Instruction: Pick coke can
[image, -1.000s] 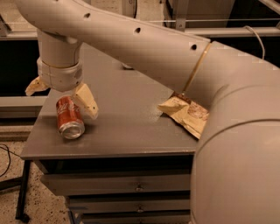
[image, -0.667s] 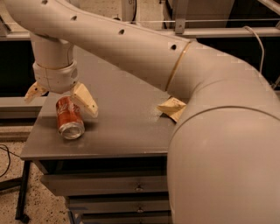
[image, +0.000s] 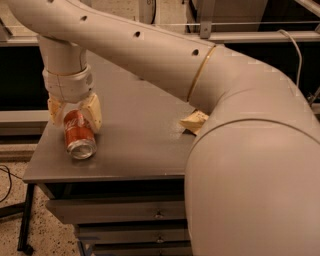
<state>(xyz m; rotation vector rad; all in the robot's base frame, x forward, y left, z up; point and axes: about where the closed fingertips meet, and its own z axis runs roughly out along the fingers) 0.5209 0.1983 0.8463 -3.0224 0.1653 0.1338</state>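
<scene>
The coke can (image: 79, 137) is red-orange with white script. It lies on its side near the front left corner of the grey table (image: 140, 130), silver end toward the camera. My gripper (image: 74, 118) hangs straight down over the can's far half. Its tan fingers (image: 93, 113) are closing on both sides of the can, but it is not yet shut on the can. The can still rests on the tabletop.
A crumpled tan paper bag (image: 195, 121) lies on the table's right part, half hidden by my arm (image: 240, 130), which fills the right side of the view. Drawers (image: 125, 212) sit under the tabletop. The table's left edge is close to the can.
The fingers, spread wide on either side of the can before, have closed in on it. The wrist has dropped lower over the can. The can has not moved.
</scene>
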